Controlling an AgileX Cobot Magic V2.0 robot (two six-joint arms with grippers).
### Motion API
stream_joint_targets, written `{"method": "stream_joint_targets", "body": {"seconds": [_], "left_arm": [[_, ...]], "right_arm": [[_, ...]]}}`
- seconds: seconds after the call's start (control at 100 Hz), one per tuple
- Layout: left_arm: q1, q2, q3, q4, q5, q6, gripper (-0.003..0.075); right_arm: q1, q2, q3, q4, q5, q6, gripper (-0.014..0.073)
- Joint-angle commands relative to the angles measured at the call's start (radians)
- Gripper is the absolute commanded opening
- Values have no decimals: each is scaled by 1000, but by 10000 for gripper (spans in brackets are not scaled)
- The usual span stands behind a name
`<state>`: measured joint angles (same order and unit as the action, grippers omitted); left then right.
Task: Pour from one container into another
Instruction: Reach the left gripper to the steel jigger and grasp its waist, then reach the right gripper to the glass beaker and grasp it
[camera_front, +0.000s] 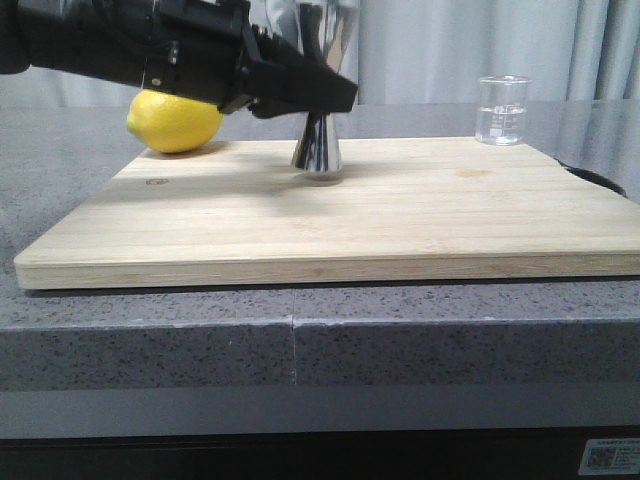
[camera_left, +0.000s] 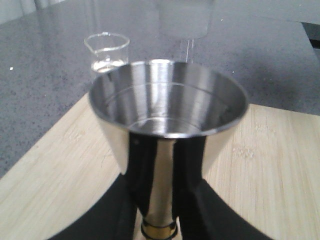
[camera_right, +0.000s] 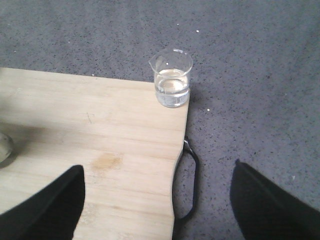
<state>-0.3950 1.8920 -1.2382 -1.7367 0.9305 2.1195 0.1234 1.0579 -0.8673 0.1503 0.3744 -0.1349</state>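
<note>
The left hand (camera_front: 325, 100) is closed around the narrow waist of the steel jigger (camera_front: 318, 150), one finger (camera_left: 112, 210) on each side of it. The jigger is held upright just above the wooden board (camera_front: 400, 215), its open upper cup just above the fingers. A lemon (camera_front: 174, 121) lies behind the left arm, on the board's far edge. The right hand (camera_right: 155, 200) hangs spread wide, holding nothing. The glass beaker (camera_right: 172, 78) sits ahead of it at the board's corner, with a little clear liquid inside.
</note>
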Motion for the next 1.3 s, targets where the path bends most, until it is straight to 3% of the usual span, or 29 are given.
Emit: {"method": "stream_joint_targets", "body": {"seconds": [0.0, 0.26, 0.85, 1.29], "left_arm": [[-8, -47, -46, -66, 73, 6, -19], [-8, -47, -48, -85, 73, 6, -19], [-8, -47, -48, -90, 73, 6, -19], [-8, -47, -48, -94, 81, 6, -19]], "right_arm": [[2, 28, -35, 18, -121, -13, 542], [17, 154, -35, 22, -258, -13, 542], [60, 474, -35, 28, -731, 49, 542], [60, 663, -135, 10, -853, 51, 542]]}}
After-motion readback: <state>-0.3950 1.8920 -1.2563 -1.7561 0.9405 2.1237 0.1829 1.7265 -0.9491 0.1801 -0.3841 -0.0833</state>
